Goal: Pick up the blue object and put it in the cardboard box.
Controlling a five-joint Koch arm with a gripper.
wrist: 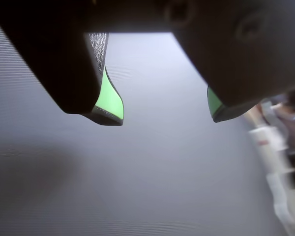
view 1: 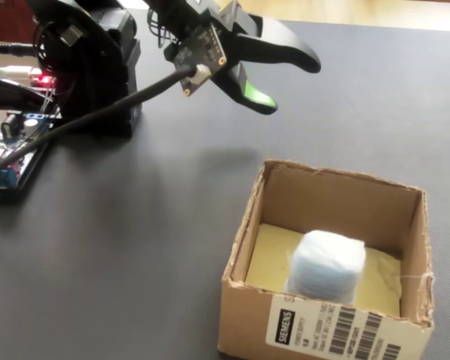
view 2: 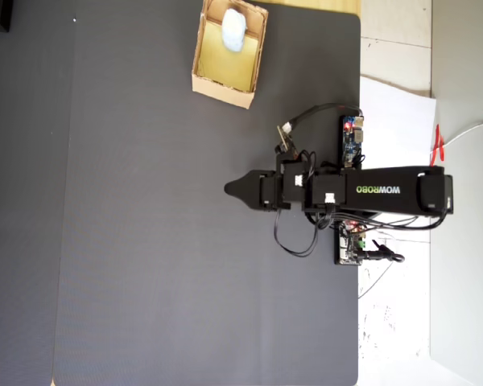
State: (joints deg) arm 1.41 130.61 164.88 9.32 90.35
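So the blue object (view 1: pixel 326 266) is seen sitting inside the cardboard box (view 1: pixel 259 225), on the yellowish floor close to the wall that carries the barcode label (view 1: pixel 334 331). In the overhead view the box (view 2: pixel 205 48) is found at the top edge of the dark tabletop (view 2: pixel 145 241), with the pale wad (view 2: pixel 234 30) tucked at its far end. The gripper (view 1: pixel 292 84) is held up in the air, well apart from the box, and nothing is gripped. The fingers (wrist: pixel 110 103) are spread wide in the wrist view, green pads showing, only bare mat between them.
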